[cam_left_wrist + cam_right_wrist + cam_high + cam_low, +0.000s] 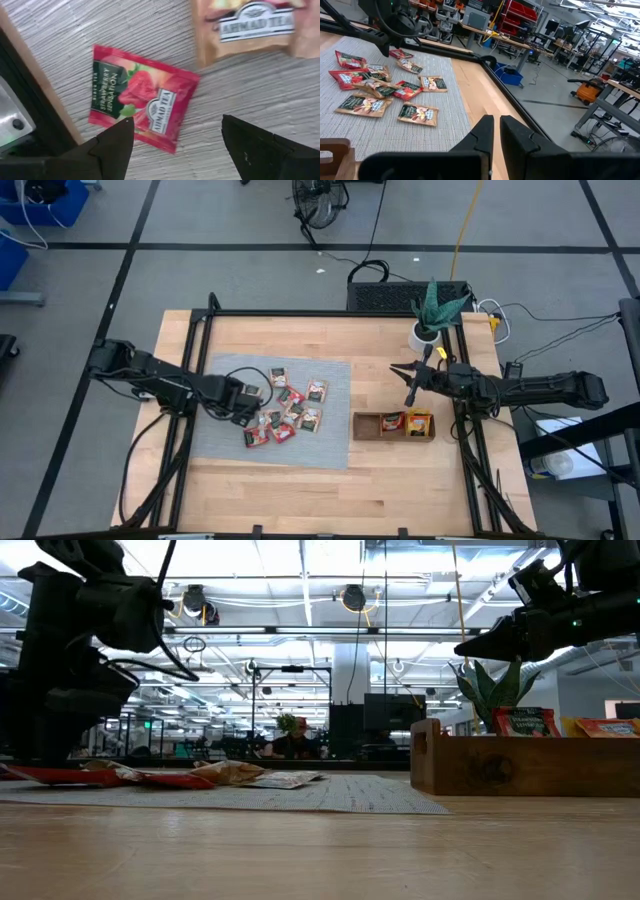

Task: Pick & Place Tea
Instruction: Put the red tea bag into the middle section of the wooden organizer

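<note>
Sachet (142, 97) lies seemingly just under left end effector (175, 140), spread wide.

High view looks straight down; low view level at tabletop; left wrist close above grey mat (240, 95), shared with all views.

wooden table (400, 480) — grey mat (325, 448), tray (366, 427), white pot (424, 337)

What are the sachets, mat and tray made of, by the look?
Red sachet: looks like glossy printed foil or coated paper, with sheen and slight puckering. Grey mat: woven, matte, fine ribbed texture. Tray: brown wood, visible grain, dull finish.
</note>
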Robot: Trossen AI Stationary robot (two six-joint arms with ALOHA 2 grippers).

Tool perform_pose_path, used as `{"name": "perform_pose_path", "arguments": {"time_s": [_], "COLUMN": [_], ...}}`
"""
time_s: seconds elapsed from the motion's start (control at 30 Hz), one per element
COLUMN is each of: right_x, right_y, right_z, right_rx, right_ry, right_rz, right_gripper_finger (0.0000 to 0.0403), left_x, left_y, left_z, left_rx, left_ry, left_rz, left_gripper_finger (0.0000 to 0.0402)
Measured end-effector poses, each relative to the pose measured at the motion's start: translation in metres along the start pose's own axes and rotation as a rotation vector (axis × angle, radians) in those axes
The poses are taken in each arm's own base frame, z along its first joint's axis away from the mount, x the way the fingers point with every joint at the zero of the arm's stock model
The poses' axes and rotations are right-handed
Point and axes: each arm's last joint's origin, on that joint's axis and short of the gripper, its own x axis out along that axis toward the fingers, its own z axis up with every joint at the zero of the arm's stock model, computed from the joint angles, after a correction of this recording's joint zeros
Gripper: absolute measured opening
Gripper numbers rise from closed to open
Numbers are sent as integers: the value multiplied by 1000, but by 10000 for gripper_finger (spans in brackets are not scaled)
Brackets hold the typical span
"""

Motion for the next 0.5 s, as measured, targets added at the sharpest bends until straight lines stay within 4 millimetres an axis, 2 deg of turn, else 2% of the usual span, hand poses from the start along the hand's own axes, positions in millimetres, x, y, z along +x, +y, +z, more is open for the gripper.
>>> {"name": "perform_pose_path", "arguments": {"time_s": [0.5], "right_x": [0], "right_y": [0], "right_z": [0], "right_rx": [-1], "right_ry": [2], "right_rz": [1], "right_gripper_finger": [20], "left_x": [11], "left_y": [7], "left_z": [-1], "left_rx": [-14], "left_ry": [-42], "left_rz": [44], "left_gripper_finger": [295]}}
